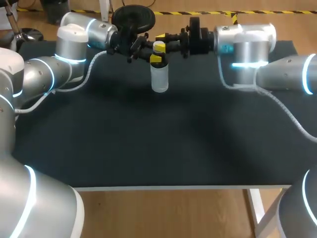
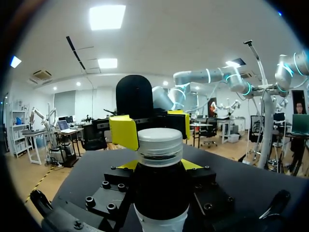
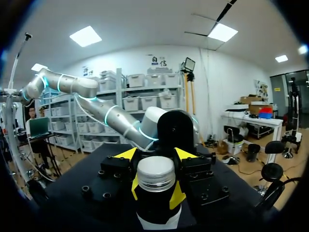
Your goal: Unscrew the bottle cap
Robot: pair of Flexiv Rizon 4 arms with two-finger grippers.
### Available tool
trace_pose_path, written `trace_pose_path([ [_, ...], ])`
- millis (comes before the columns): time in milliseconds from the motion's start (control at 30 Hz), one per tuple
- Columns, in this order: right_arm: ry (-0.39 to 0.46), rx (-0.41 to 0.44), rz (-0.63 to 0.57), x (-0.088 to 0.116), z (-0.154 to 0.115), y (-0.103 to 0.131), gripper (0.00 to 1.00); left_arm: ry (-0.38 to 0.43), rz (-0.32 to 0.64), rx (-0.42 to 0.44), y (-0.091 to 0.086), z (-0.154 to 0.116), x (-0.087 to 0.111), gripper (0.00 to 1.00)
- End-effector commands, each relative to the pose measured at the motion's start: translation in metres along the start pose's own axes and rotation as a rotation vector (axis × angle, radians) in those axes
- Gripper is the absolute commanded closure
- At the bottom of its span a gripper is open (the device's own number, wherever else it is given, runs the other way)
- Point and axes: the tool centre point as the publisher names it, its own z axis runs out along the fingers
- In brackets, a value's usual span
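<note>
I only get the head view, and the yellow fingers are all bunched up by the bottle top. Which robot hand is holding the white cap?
Observer: The right gripper. In the left wrist view its two yellow tips look pressed against opposite sides of the white cap.
Operator: So what's the other hand doing?
Observer: The left gripper is lower. The right wrist view shows its tips hugging the bottle just under the cap.
Operator: Is the cap off yet?
Observer: No. A yellow tip hides the join from you, but in both wrist views the cap sits right down on the bottle with no gap showing.
</note>
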Motion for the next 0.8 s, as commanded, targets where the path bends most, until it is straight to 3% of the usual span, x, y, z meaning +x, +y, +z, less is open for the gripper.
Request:
trace_pose_path([
  [33, 0.673, -0.004, -0.001, -0.009, 0.003, -0.014, 1.0, 0.05, 0.001, 0.007, 0.001, -0.001, -0.007, 1.0],
  [400, 0.982, -0.036, 0.001, -0.004, -0.002, -0.004, 1.0, 0.05, 0.001, 0.007, 0.001, -0.001, -0.007, 1.0],
  [600, 1.029, -0.044, -0.024, 0.0, -0.016, 0.009, 1.0, 0.05, 0.001, 0.007, 0.001, -0.001, -0.007, 1.0],
  [800, 0.979, -0.019, -0.073, -0.009, -0.022, 0.028, 1.0, 0.05, 0.001, 0.007, 0.001, -0.001, -0.007, 1.0],
])
